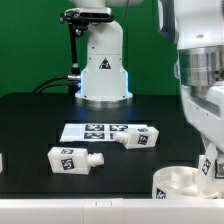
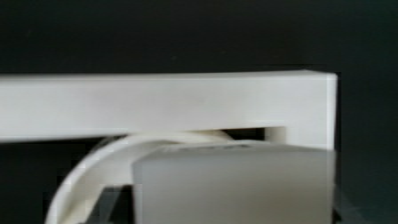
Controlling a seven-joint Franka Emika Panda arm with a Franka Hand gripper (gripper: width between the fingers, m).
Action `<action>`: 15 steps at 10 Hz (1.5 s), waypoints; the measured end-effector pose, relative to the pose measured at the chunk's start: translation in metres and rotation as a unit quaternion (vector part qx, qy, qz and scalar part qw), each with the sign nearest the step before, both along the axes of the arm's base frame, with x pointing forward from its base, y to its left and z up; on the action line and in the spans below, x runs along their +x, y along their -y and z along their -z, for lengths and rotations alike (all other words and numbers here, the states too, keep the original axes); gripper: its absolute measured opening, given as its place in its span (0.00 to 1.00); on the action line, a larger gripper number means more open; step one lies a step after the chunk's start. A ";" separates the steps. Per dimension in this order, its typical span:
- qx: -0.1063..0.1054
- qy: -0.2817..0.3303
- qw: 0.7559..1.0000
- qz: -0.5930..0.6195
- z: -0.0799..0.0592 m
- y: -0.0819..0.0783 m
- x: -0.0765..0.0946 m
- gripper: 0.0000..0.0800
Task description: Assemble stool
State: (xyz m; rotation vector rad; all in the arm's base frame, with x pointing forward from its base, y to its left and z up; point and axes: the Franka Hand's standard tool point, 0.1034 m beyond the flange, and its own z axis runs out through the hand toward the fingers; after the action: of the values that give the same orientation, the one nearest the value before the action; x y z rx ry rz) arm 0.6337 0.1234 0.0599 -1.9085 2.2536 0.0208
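The round white stool seat (image 1: 178, 186) lies at the table's front on the exterior view's right. My gripper (image 1: 208, 158) hangs right over it, shut on a tagged white stool leg (image 1: 208, 168) held upright at the seat. In the wrist view that leg (image 2: 231, 186) is a blurred grey-white block close up, with the seat's curved rim (image 2: 103, 172) beside it. My fingertips show there as dark shapes at the leg's sides, at the bottom edge. Two more tagged legs lie flat on the black table: one (image 1: 72, 160) at front centre-left, one (image 1: 137, 138) by the marker board.
The marker board (image 1: 95, 130) lies at mid-table. The white robot base (image 1: 104, 70) stands behind it. A white bar-shaped wall (image 2: 160, 100) spans the wrist view behind the leg. A small white piece (image 1: 2, 160) shows at the exterior view's left edge.
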 end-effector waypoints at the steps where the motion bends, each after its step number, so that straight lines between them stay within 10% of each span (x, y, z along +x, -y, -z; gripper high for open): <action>1: -0.002 0.001 1.000 -0.016 0.001 0.000 -0.001 0.42; 3: -0.007 0.004 0.998 -0.055 0.001 0.000 -0.001 0.43; 5: -0.013 0.012 0.990 -0.140 -0.009 -0.002 0.001 0.78; 7: -0.017 0.016 0.954 -0.299 -0.028 -0.009 -0.003 0.80; 11: -0.036 0.038 0.909 -0.412 -0.023 -0.006 -0.002 0.81; 15: -0.096 0.060 0.719 -0.686 -0.026 -0.015 -0.004 0.81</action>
State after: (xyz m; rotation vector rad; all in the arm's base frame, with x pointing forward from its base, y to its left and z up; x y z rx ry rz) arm 0.6295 0.1387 0.0858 -3.0300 0.3059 -0.1275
